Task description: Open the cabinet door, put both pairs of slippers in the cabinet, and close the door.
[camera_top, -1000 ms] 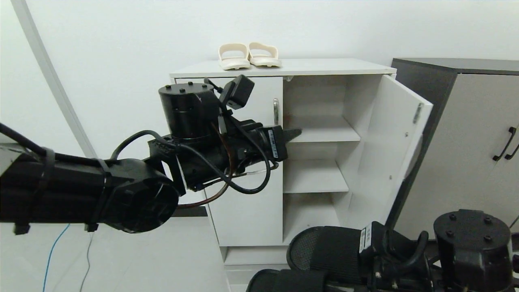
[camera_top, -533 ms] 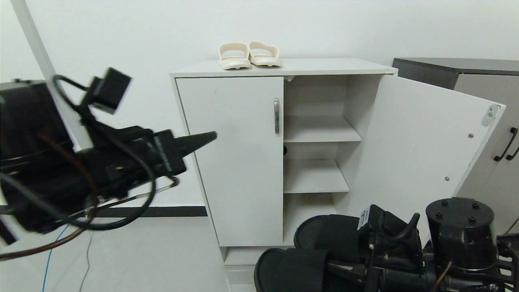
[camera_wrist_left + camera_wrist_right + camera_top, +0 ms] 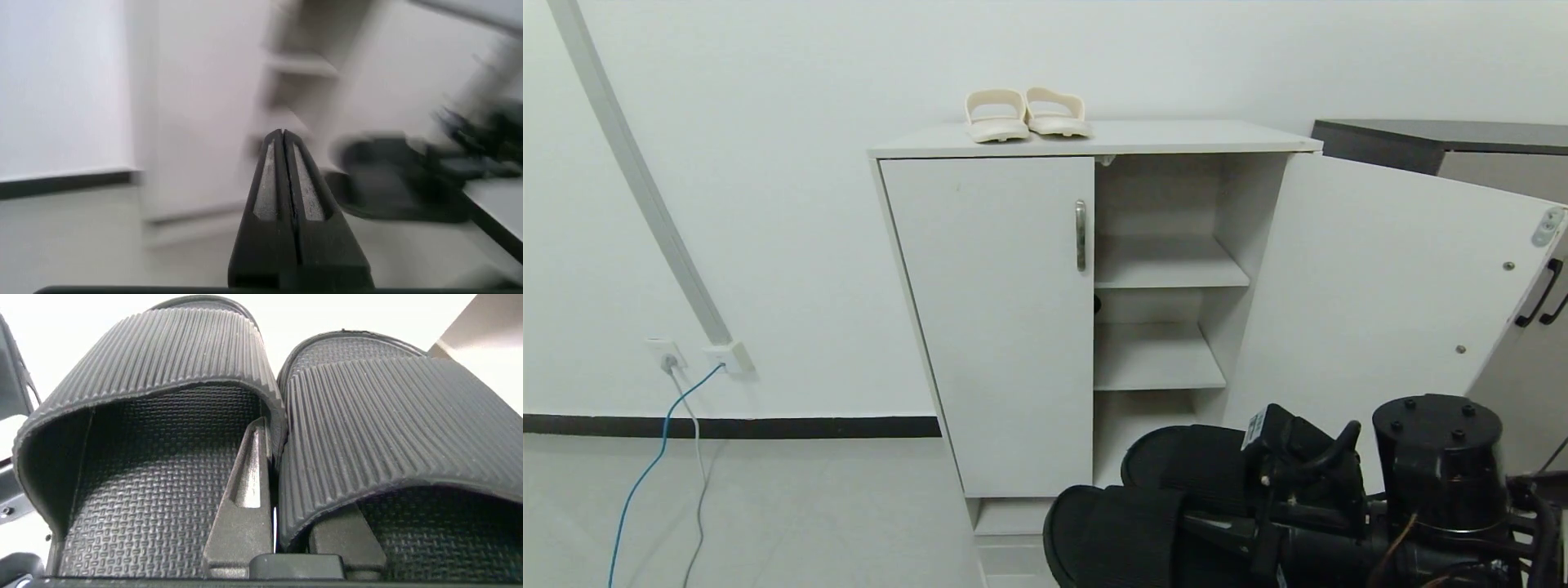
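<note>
Right gripper [image 3: 270,469] clamped on black slippers [image 3: 1160,490]: one finger [image 3: 245,498] inside each slipper, pinching their touching inner sides together. Pair held side by side, low in front of cabinet [image 3: 988,327], toes toward its open bottom compartment, not yet inside. Left gripper [image 3: 282,163] closed, fingers pressed flat together, nothing between, pointing at cabinet front from some way off. Right door [image 3: 1372,286] swung wide open, left door [image 3: 996,245] closed. Shelves [image 3: 1156,359] inside bare. Beige slippers [image 3: 1025,114] sit together on cabinet top, near back edge. Grey cabinet [image 3: 1437,135] just right of open door. Cables [image 3: 662,425] hang down wall left of cabinet.
</note>
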Controlling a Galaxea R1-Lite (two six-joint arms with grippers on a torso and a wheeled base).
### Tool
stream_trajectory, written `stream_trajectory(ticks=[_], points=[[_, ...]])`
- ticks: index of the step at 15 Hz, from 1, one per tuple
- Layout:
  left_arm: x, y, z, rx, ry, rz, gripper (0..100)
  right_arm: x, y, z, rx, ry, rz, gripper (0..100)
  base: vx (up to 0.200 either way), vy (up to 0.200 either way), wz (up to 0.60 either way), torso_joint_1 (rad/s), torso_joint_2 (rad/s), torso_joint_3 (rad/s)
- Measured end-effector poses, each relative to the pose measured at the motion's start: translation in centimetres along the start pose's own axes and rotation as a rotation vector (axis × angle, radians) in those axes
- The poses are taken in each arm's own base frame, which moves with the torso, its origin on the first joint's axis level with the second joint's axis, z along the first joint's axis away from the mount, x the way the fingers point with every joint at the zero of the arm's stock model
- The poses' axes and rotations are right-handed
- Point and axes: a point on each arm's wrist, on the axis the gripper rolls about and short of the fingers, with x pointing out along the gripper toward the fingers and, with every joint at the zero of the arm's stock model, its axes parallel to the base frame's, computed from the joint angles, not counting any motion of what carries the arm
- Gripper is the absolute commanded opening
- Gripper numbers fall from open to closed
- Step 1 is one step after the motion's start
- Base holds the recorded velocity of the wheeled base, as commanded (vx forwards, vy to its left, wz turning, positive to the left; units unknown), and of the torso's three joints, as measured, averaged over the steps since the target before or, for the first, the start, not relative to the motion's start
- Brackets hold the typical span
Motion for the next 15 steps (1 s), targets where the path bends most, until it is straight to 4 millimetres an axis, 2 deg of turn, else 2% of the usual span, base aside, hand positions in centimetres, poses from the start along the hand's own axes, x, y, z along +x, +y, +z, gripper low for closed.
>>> stream_trajectory(ticks=[2, 4, 7, 10, 13, 15], points=[[-2.2, 0.9, -4.1, 0.085, -0.023, 0.207, 0, 0.5, -0.2, -0.2, 0.000, -0.005, -0.005, 0, 0.000, 0.000, 0.00, 0.000, 0.00, 0.000], [-2.5, 1.7, -7.3, 0.123, -0.048, 0.403, 0, 0.9, -0.2, -0.4, -0.002, -0.010, -0.005, 0, 0.000, 0.000, 0.00, 0.000, 0.00, 0.000], [-2.2, 2.1, -10.4, 0.135, -0.047, 0.537, 0, 1.3, -0.4, -0.9, 0.004, 0.004, -0.007, 0, 0.000, 0.000, 0.00, 0.000, 0.00, 0.000], [-2.0, 2.1, -11.8, 0.166, -0.099, 0.482, 0, 1.5, -0.4, -0.9, 0.005, 0.009, -0.006, 0, 0.000, 0.000, 0.00, 0.000, 0.00, 0.000], [-1.6, 1.9, -12.7, 0.197, -0.092, 0.293, 0, 1.6, -0.3, -0.8, 0.002, 0.003, -0.004, 0, 0.000, 0.000, 0.00, 0.000, 0.00, 0.000], [-1.6, 1.9, -12.9, 0.198, -0.088, 0.286, 0, 1.7, -0.3, -0.6, -0.002, -0.007, -0.030, 0, 0.000, 0.000, 0.00, 0.000, 0.00, 0.000]])
